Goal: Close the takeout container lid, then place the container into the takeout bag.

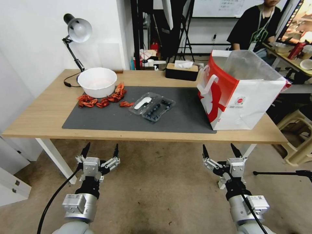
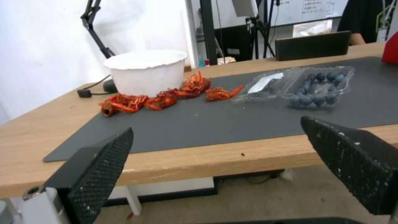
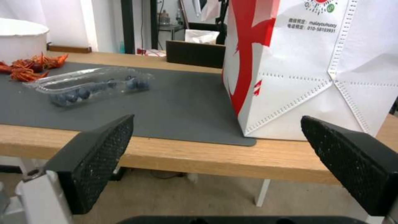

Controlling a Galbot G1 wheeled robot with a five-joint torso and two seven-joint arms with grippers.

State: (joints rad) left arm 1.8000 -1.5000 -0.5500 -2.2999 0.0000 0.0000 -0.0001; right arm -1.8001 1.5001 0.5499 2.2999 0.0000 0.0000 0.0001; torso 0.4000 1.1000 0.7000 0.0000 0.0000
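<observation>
The takeout container (image 1: pixel 152 106) lies open and flat on the grey mat, its two clear halves side by side. Blueberries fill one half (image 2: pixel 319 88) (image 3: pixel 89 87). The lid (image 1: pixel 144 102) (image 2: pixel 265 85) carries a white oblong sticker and faces up toward the bowl's side. The takeout bag (image 1: pixel 239 94) (image 3: pixel 315 68) stands upright and open at the table's right end. My left gripper (image 1: pixel 100 152) (image 2: pixel 215 155) and right gripper (image 1: pixel 219 151) (image 3: pixel 215 155) both stay open just in front of the table's front edge, well short of the container.
A white bowl (image 1: pixel 97 82) stands at the back left with red crayfish (image 1: pixel 102 100) strewn before it. A black tissue box (image 1: pixel 182 71) sits at the back edge and a desk lamp (image 1: pixel 76 35) at the back left corner. The grey mat (image 1: pixel 130 120) covers the table's middle.
</observation>
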